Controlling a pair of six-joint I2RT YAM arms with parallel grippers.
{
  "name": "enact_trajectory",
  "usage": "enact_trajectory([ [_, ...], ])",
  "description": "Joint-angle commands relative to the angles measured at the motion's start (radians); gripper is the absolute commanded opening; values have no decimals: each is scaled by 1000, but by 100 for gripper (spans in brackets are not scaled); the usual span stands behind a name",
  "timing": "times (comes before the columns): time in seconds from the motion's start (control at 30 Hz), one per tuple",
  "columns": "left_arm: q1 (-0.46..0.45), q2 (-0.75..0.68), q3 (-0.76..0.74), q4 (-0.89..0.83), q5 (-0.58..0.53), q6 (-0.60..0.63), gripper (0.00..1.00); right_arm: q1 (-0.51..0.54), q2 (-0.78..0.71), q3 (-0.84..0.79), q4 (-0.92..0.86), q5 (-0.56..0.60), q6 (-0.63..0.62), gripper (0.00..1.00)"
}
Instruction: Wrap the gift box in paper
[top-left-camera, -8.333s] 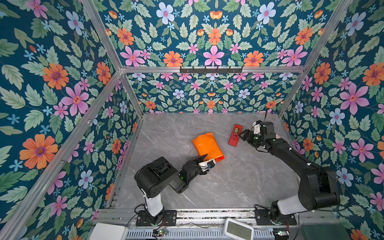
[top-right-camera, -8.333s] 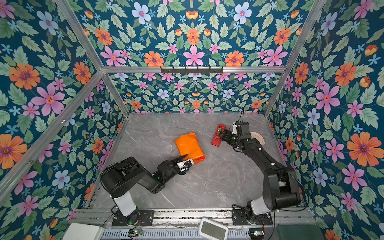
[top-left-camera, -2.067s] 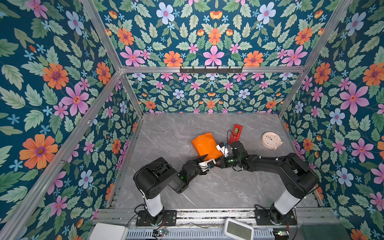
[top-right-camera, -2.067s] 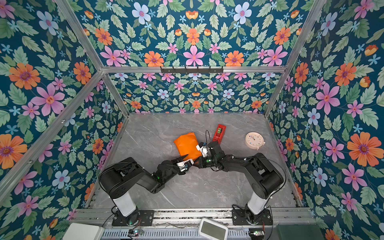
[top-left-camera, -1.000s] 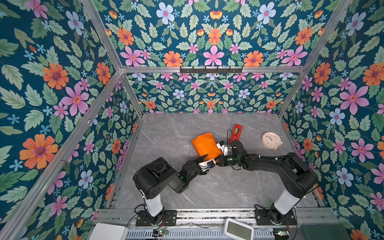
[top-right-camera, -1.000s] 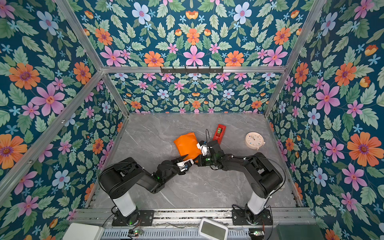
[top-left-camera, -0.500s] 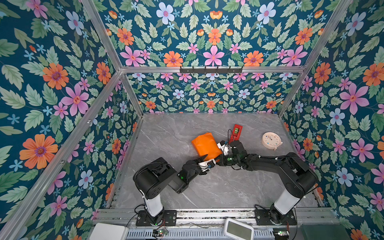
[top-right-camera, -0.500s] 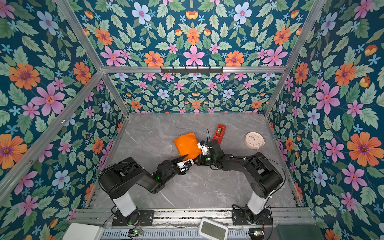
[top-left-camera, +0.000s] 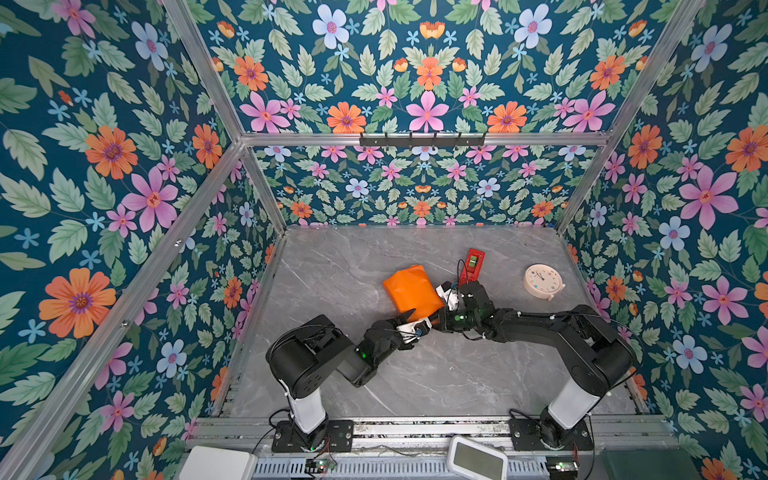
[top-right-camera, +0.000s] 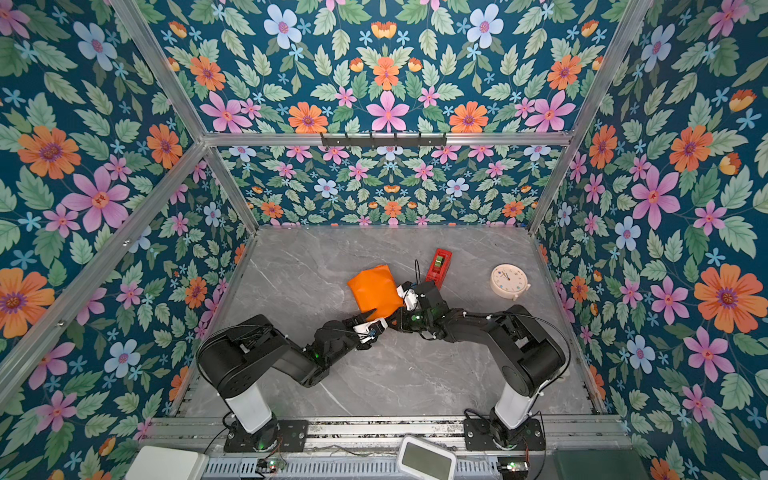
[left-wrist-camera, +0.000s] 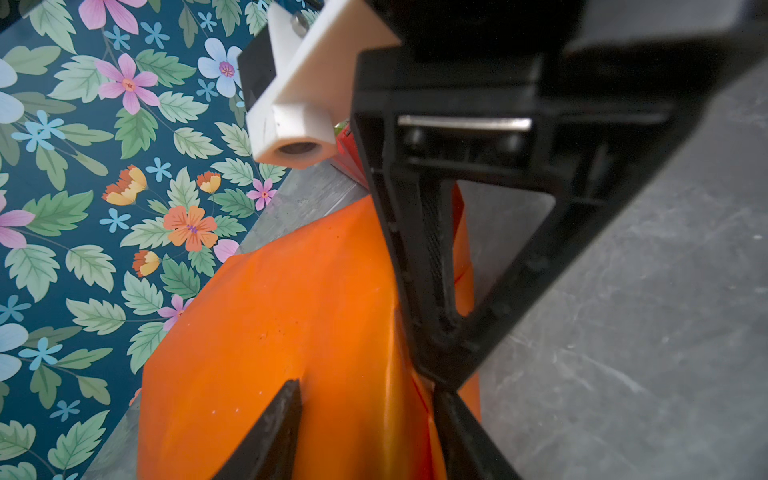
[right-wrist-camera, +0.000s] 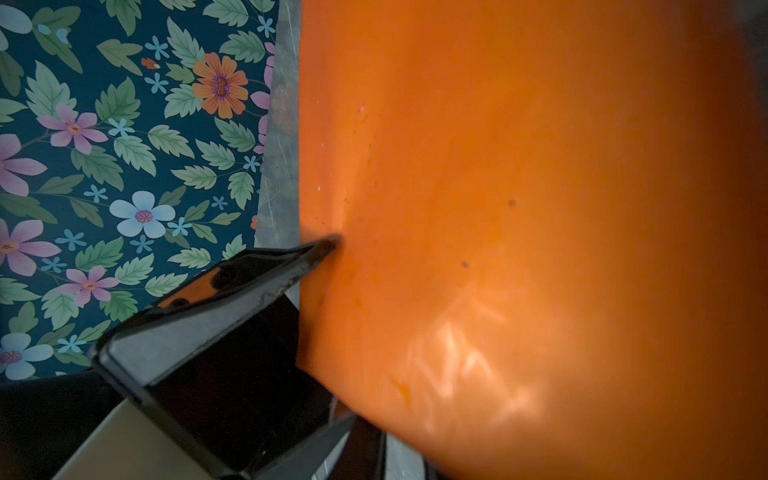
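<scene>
The paper (top-left-camera: 411, 291) (top-right-camera: 374, 289) shows its glossy orange face, folded into a parcel on the grey table; the gift box is hidden beneath it. My left gripper (top-left-camera: 415, 318) (left-wrist-camera: 365, 403) is shut on the parcel's near edge, one finger on top and one at the side. My right gripper (top-left-camera: 439, 316) (top-right-camera: 395, 318) meets it at the same corner, and its finger (left-wrist-camera: 440, 332) rests against the paper's side fold. The paper (right-wrist-camera: 498, 208) fills the right wrist view, where my right gripper (right-wrist-camera: 357, 440) is mostly covered.
A red spirit level (top-left-camera: 473, 262) lies just behind the right wrist. A round cream clock (top-left-camera: 542, 281) sits at the right. Floral walls enclose the table (top-left-camera: 436, 374) on three sides. A white device (top-left-camera: 478, 459) sits on the front rail.
Over the last second nothing has visibly moved. About eight seconds ago the right arm was back at the spirit level; it now reaches the parcel's near corner beside the left gripper.
</scene>
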Motion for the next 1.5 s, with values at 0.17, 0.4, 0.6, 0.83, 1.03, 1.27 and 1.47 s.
enact_trajectory([
  [0.17,0,1,-6,-102,28,-11,52,0,-5,-5,56,5,28,26],
  [0.4,0,1,-3,-102,29,-11,52,0,-17,-17,62,4,33,34],
  [0.6,0,1,-3,-102,29,-9,52,0,-31,-28,51,12,29,40],
  [0.83,0,1,-5,-102,29,-10,52,0,-37,-44,29,29,22,47],
  [1.03,0,1,-5,-102,29,-9,52,-8,-110,-70,-14,55,3,58],
  [1.27,-1,1,-3,-102,29,-9,52,-29,-209,-133,-78,84,-26,60],
  [1.47,1,1,-5,-101,27,-9,52,-2,-214,-141,-30,100,-10,36],
])
